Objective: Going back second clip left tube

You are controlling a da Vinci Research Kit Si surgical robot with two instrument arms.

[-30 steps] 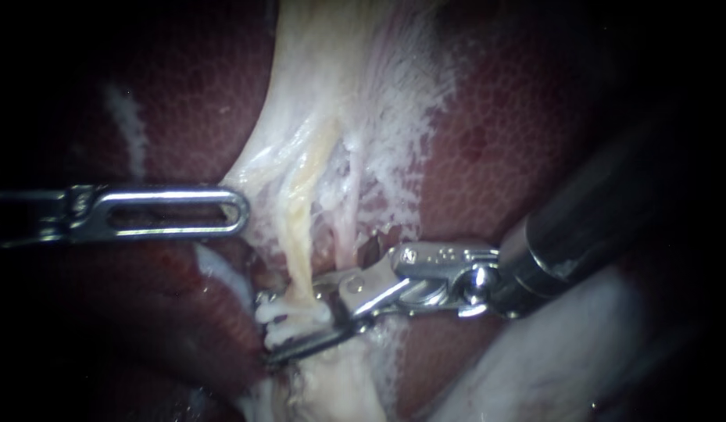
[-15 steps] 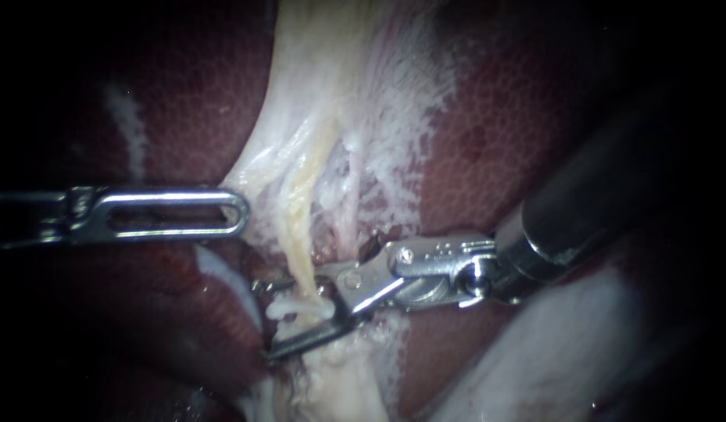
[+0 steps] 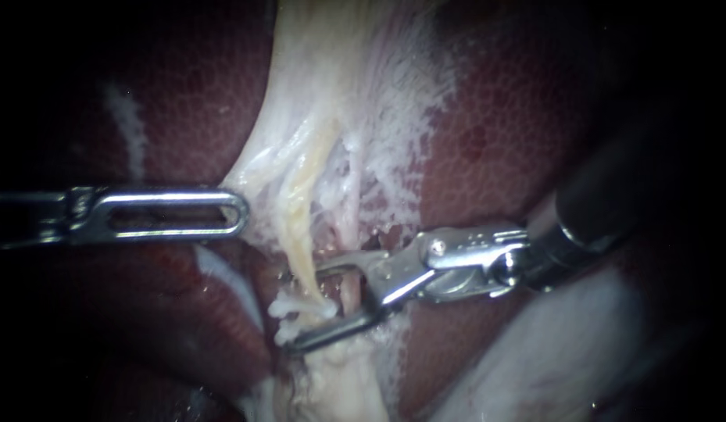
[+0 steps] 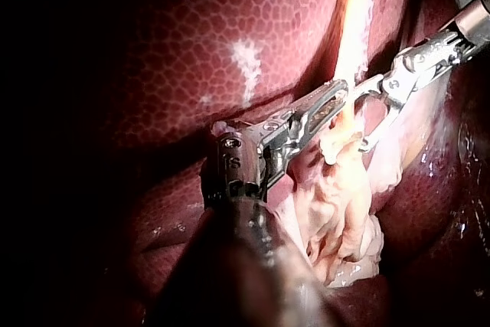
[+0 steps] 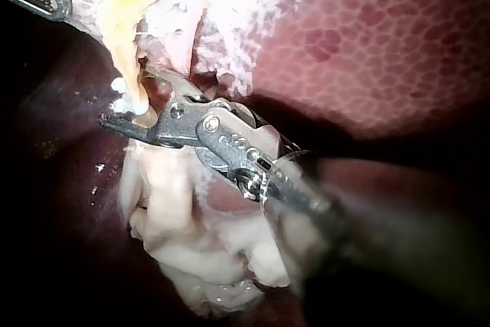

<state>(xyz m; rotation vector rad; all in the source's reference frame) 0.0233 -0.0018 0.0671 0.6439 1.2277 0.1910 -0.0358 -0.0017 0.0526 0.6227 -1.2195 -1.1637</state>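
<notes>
- Your right instrument has drawn back to the right and slightly up since a second ago. Its wrist hinge and jaw tips both sit farther right along the tissue.
- Its jaws stand spread and grip nothing. The left tube (the yellow strand) comes down into their mouth near the tips, just above the lower jaw.
- A white knobbly band crosses that tube there; whether it is a clip cannot be told.
- The right shaft slopes in from the upper right, with the jaws pointing left.
- Your left instrument has not moved. It lies level from the left over the liver, jaws lying together, its tip at the edge of the pale tissue beside the tube.
</notes>
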